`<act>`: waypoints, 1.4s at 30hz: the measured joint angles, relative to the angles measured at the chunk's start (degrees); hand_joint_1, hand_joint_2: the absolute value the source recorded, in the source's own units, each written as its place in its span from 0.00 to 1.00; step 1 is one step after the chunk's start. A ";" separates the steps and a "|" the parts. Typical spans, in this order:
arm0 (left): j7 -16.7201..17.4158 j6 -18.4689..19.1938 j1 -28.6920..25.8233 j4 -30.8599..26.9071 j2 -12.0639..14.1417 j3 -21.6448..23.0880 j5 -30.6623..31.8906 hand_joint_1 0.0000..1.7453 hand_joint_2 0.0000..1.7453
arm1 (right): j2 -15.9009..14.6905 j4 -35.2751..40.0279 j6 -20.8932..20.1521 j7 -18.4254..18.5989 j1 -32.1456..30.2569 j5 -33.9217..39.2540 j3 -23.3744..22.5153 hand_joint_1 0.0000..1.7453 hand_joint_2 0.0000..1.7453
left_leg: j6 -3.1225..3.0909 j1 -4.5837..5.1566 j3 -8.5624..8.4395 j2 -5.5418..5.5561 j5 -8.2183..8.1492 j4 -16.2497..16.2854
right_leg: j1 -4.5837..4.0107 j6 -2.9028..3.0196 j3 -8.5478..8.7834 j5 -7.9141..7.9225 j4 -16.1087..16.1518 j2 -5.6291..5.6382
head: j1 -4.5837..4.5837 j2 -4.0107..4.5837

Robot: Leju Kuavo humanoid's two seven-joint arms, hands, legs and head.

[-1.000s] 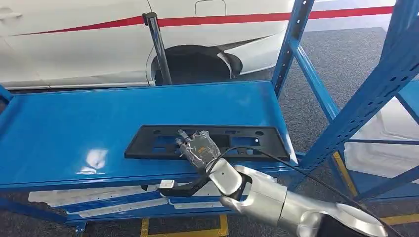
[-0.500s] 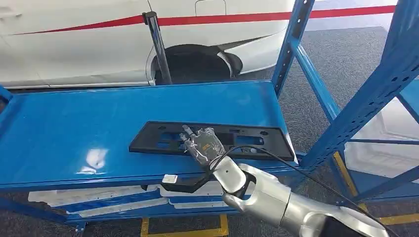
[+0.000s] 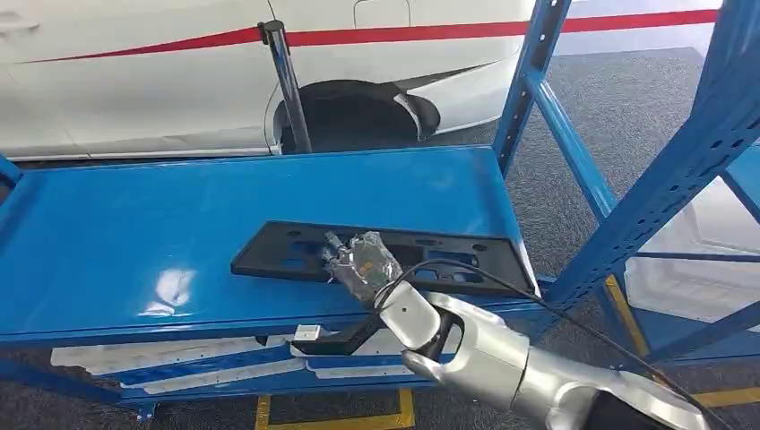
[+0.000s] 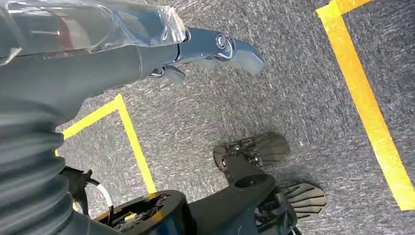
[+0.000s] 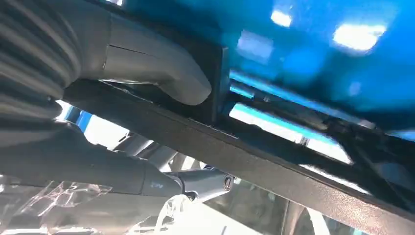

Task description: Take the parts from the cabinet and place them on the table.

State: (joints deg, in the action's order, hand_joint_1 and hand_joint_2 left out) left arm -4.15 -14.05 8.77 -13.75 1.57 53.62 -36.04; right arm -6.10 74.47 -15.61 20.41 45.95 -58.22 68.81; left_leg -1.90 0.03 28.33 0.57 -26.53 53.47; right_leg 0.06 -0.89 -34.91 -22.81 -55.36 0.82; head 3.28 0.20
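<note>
Black plastic part (image 3: pixel 376 258) is held just above the blue shelf (image 3: pixel 134 233), gripped by the right hand (image 3: pixel 363 264) so it can lift out.

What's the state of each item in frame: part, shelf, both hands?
black plastic panel: held just above the top shelf, near its front edge, gripped by the right hand.
right hand: holding the panel's front edge, thumb under it, fingers on top.
left hand: hanging over the floor, holding nothing, fingers apart.
blue shelf: top level is beneath the panel.
pale strips: lying on the lower level.
</note>
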 joint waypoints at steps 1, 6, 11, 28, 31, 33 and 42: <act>0.13 -0.13 -0.01 0.00 0.00 0.00 0.00 0.00 1.00 | -0.04 0.20 1.02 0.42 0.01 -1.06 0.00 1.00 1.00 | 0.00 0.00 0.00 0.00 0.00 0.00 | 0.00 0.00 0.00 0.00 0.00 0.00 | 0.00 0.00; 0.35 -0.44 -0.08 0.00 0.00 0.00 0.00 0.00 1.00 | -0.20 1.33 8.50 0.68 -0.21 -8.89 0.00 1.00 1.00 | 0.00 0.00 0.00 0.01 0.00 0.00 | 0.00 0.00 0.00 0.00 0.00 0.00 | 0.00 0.00; 0.39 -0.57 -0.01 0.00 0.00 0.00 0.22 0.00 1.00 | -0.33 3.23 15.17 -1.17 -2.03 -15.15 -0.98 1.00 1.00 | 0.00 0.00 -0.01 0.00 0.00 0.00 | 0.00 0.00 0.00 0.00 0.00 0.00 | 0.00 -0.02; 0.57 0.35 0.19 0.00 0.00 0.00 0.72 0.00 1.00 | -0.44 5.23 5.25 -3.43 -3.65 -0.51 -2.97 1.00 1.00 | 0.00 0.00 0.00 0.00 0.00 0.00 | 0.00 0.00 0.00 0.00 0.00 0.00 | 0.00 0.00; 0.63 0.52 0.22 0.00 0.00 0.00 0.70 0.00 1.00 | -0.44 5.23 2.83 -2.93 -3.53 2.53 -2.95 1.00 1.00 | 0.00 0.00 0.00 0.00 0.00 0.00 | 0.00 0.00 0.00 0.00 0.00 0.00 | 0.00 0.00; 0.63 0.68 0.29 0.00 0.00 0.00 0.72 0.00 1.00 | -0.50 5.20 -1.73 -1.84 -3.15 7.85 -2.80 1.00 1.00 | 0.00 0.00 0.01 0.00 0.00 0.00 | 0.00 0.00 0.00 0.00 0.00 0.00 | 0.00 0.00; 1.49 1.22 0.59 0.00 0.00 0.00 0.74 0.00 1.00 | -1.55 3.72 -9.57 2.23 -0.88 21.99 -1.11 1.00 1.00 | 0.00 0.01 -0.02 0.00 0.00 0.00 | 0.01 0.00 0.02 0.00 0.00 -0.01 | 0.00 0.00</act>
State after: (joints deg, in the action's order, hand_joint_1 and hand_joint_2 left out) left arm -2.67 -12.83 9.36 -13.75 1.57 53.62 -35.30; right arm -7.65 78.18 -25.18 22.65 45.07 -36.23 67.69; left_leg -1.90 0.04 28.31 0.57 -26.53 53.47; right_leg 0.07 -0.89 -34.88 -22.81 -55.36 0.81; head 3.28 0.20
